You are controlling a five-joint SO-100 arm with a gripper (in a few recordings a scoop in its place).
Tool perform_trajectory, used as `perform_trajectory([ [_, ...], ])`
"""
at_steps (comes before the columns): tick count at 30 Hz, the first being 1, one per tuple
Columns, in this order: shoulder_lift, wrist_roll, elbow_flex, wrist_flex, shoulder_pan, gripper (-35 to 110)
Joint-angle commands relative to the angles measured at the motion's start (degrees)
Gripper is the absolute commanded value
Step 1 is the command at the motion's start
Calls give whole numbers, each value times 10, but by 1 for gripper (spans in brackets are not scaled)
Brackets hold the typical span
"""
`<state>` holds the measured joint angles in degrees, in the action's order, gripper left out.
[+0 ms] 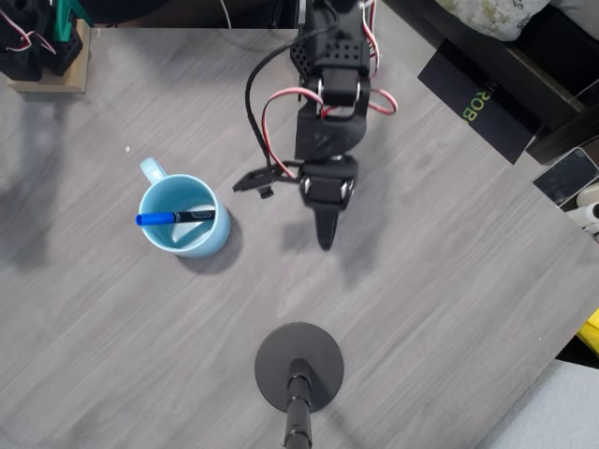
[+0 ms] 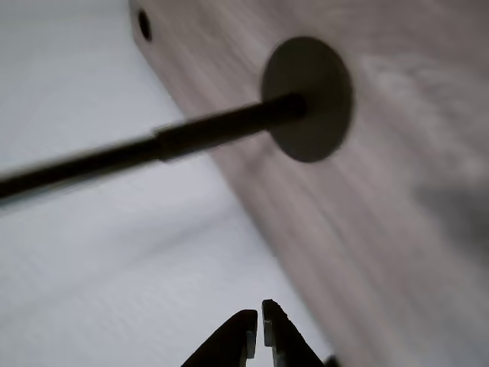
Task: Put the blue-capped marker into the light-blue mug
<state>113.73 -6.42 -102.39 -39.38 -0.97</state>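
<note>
Looks like a home hobby bench: grey wood-grain table (image 1: 449,281), bedding (image 1: 487,14) at the top edge, phone (image 1: 566,176), round stand (image 1: 299,367).

Green letters "ROB" on black box (image 1: 487,101), partly cut.

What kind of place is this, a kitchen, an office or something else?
Probably a hobby or lab desk, not a kitchen: a small robot arm with bare wires stands on a grey wood-look table, beside a round stand base.

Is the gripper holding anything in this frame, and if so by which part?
Nothing. The gripper is shut with nothing between its fingertips; the blue-capped marker lies across the light-blue mug.
</note>
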Motion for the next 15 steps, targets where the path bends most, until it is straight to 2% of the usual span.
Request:
perform_trajectory([
  [1, 160, 117, -232, 88, 29, 0],
  [3, 214, 142, -311, 128, 31, 0],
  [15, 299, 157, -472, 136, -3, 0],
])
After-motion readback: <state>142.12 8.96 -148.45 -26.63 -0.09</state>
